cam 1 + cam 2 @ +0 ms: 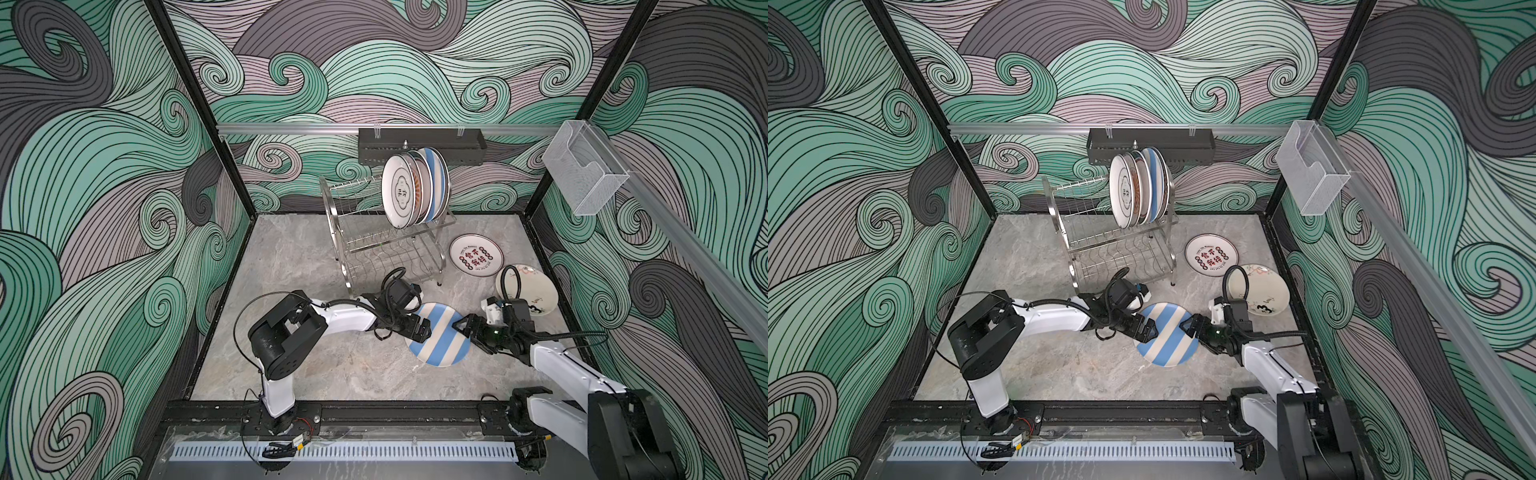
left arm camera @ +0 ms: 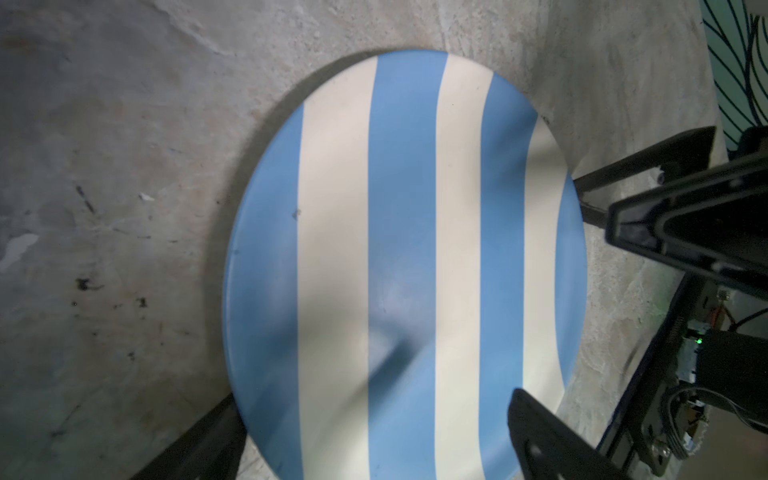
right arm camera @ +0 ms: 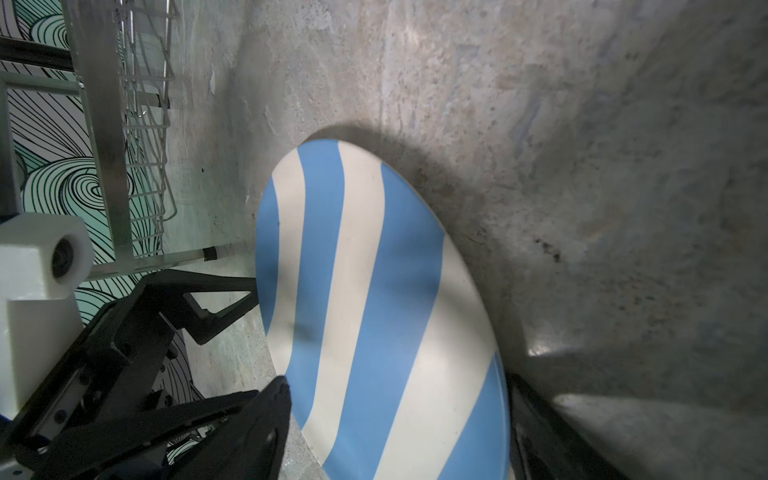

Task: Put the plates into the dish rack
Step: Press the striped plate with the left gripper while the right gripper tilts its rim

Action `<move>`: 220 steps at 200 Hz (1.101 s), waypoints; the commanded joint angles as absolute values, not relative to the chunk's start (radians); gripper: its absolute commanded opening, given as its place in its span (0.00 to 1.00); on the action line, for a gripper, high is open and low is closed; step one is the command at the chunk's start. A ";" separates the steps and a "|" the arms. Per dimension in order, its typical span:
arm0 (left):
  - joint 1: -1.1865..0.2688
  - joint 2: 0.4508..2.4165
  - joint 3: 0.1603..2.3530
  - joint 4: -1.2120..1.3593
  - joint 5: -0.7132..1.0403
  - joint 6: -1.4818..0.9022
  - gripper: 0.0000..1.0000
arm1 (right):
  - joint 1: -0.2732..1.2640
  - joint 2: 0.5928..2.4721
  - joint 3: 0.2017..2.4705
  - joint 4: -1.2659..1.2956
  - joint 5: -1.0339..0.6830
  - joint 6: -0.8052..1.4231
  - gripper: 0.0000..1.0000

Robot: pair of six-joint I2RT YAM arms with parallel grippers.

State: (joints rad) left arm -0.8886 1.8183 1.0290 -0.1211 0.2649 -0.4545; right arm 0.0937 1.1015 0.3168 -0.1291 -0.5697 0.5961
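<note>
Where the round blue-and-white striped plate (image 1: pixel 440 334) lies: on or just over the grey stone bench (image 1: pixel 316 365), in front of the steel wire dish rack (image 1: pixel 374 249).
Left gripper (image 1: pixel 420 329): jaws wide, astride its rim, not clamped.
Right gripper (image 1: pixel 460 327): likewise wide, opposite rim.

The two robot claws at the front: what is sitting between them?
The blue-white striped plate fills the stretch between the left gripper and the right gripper, as both top views show.

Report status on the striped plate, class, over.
Left pincer and right pincer straddle opposite rims of striped plate, jaws apart. Plate not yet racked; other plates stand in dish rack top tier. Nothing seen blocking.
</note>
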 commanded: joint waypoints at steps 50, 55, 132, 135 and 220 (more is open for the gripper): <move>-0.899 1.849 1.053 -0.154 0.313 -0.431 0.99 | 0.091 1.087 0.294 -0.063 -0.711 0.671 0.57; -0.898 1.849 1.053 -0.153 0.313 -0.432 0.98 | 0.091 1.073 0.295 -0.065 -0.708 0.675 0.55; -0.899 1.825 1.083 -0.162 0.354 -0.456 0.99 | 0.068 0.881 0.303 -0.070 -0.685 0.752 0.19; -0.899 1.823 1.084 -0.165 0.354 -0.456 0.98 | 0.068 0.876 0.304 -0.072 -0.684 0.753 0.19; -0.900 1.733 1.085 -0.207 0.345 -0.471 0.99 | 0.068 0.798 0.405 -0.260 -0.627 0.678 0.00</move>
State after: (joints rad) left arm -0.8925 1.7863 1.0508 -0.1799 0.3264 -0.4576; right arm 0.0681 0.8284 0.3519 -0.2321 -0.6250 0.7010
